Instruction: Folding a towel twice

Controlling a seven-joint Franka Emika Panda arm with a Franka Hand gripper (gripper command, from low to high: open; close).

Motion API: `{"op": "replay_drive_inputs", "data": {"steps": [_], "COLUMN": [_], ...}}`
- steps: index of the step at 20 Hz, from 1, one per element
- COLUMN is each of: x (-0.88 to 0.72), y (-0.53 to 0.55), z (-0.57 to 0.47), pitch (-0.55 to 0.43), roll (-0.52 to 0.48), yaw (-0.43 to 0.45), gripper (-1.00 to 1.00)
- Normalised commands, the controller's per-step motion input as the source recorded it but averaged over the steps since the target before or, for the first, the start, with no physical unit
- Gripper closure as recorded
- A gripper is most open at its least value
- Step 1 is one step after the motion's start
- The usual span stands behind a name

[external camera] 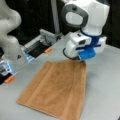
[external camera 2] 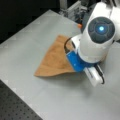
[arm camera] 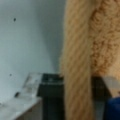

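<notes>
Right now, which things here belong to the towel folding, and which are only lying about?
Belonging to the job:
- tan-orange terry cloth towel, lying on the grey table
- gripper, at the towel's far corner

Lying about:
- the other arm's grey gripper with orange fingertips, idle

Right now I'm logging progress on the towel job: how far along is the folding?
No finished fold shows: the towel lies mostly flat on the grey table in both front views. In hand: the gripper is down at the towel's far corner, and the wrist view shows terry cloth hanging right against the camera, so that corner looks pinched and raised. Both folds appear left to do.
</notes>
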Motion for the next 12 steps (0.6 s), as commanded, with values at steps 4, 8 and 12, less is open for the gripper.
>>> {"op": "replay_drive_inputs", "data": {"steps": [4, 8, 12], "x": [-0.40, -0.49, -0.54], "y": [-0.12, -0.13, -0.15], "z": [-0.06, -0.01, 0.02], "pitch": [-0.079, -0.165, -0.190], "roll": [0.182, 0.200, 0.187], "yaw": [-0.086, -0.150, -0.142], "gripper": [1.00, 1.00, 1.00]}}
